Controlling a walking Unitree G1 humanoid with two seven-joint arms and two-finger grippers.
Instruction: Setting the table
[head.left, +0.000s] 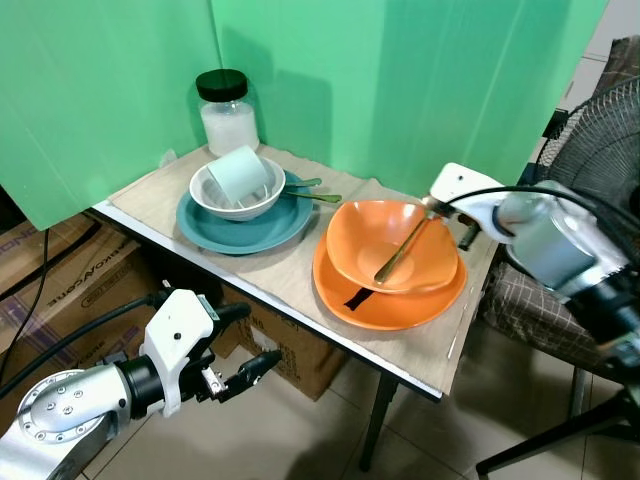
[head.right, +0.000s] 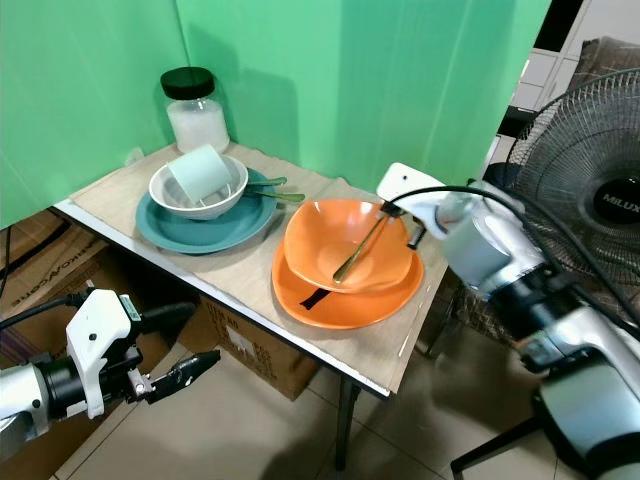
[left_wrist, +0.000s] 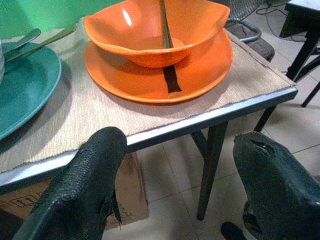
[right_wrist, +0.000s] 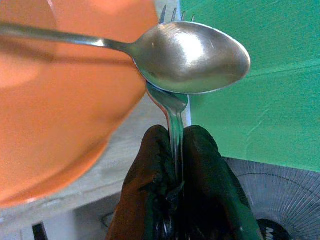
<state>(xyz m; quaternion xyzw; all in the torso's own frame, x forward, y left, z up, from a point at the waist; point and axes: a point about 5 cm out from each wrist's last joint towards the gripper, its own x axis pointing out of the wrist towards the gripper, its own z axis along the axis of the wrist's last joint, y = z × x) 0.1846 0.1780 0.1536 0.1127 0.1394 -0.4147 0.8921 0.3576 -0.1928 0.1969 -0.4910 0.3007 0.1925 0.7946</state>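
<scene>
Right gripper (right_wrist: 175, 150) is pinched shut on a fork (right_wrist: 172, 112) by its thin metal handle, tines pointing away from the jaws, just past the orange bowl (head.left: 392, 245) rim. A shiny spoon (right_wrist: 192, 52) lies across the fork ahead of the fingertips, handle sloping down into the bowl. The bowl sits on an orange plate (head.left: 345, 285), both glossy smooth plastic.

Left gripper (head.left: 232, 370) is in front of the table (left_wrist: 165, 117) edge, jaws wide, nothing between them.

Risks: smooth narrow handle could twist or slip in the pinch; pulling the fork may drag the spoon off the rim; a nudge could slide the slick bowl on its plate.
</scene>
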